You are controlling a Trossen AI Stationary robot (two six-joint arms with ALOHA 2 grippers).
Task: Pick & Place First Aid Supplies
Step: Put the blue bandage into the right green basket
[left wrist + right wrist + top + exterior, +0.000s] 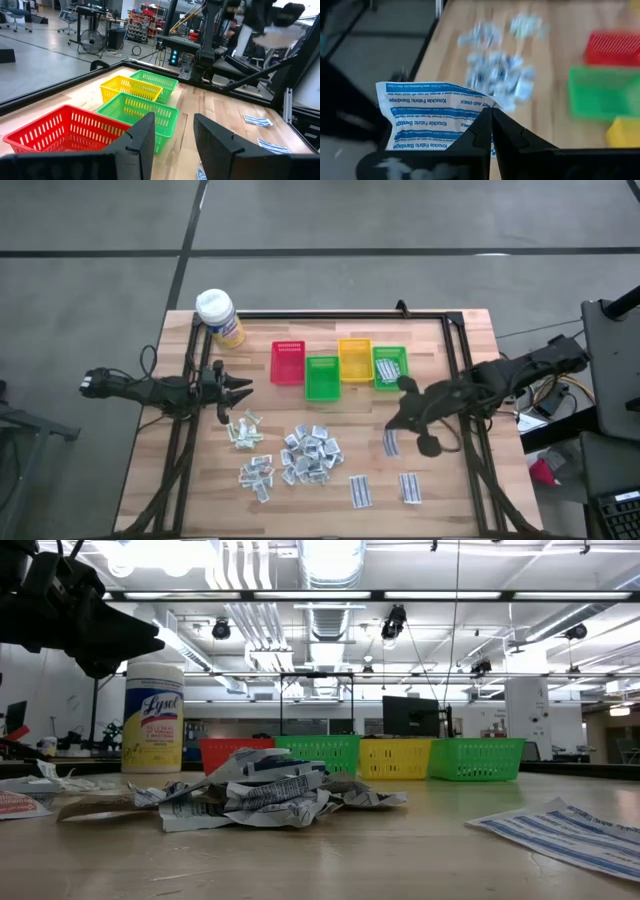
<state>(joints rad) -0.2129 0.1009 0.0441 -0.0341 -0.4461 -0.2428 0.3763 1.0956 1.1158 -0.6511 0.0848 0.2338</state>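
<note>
Right gripper (491,117): fingers pressed together, pinching a white packet with blue stripes (432,117) — print reads "Knuckle Fabric Bandage". In the high view this gripper (408,392) hangs over the table at about 3 o'clock from the table's centre, just beside the right-hand green bin (389,367), which has striped packets in it.

Around it: more striped packets lie flat at 6 o'clock from the gripper — one (391,443) close by, two others (360,491) (410,487) nearer the front edge. A heap of silvery crinkled wrappers (311,453) sits at table centre; a smaller heap (256,474) at 7 o'clock from it; pale sachets (244,429) at 9 o'clock.

Bins in a row at 12 o'clock of the centre heap: red bin (288,363), green bin (322,378), yellow bin (355,360).

Left gripper (240,391): fingers spread, holding nothing, above the table at 9 o'clock, just above the pale sachets. Yellow bottle with a white cap (219,316) stands at the far left corner.
</note>
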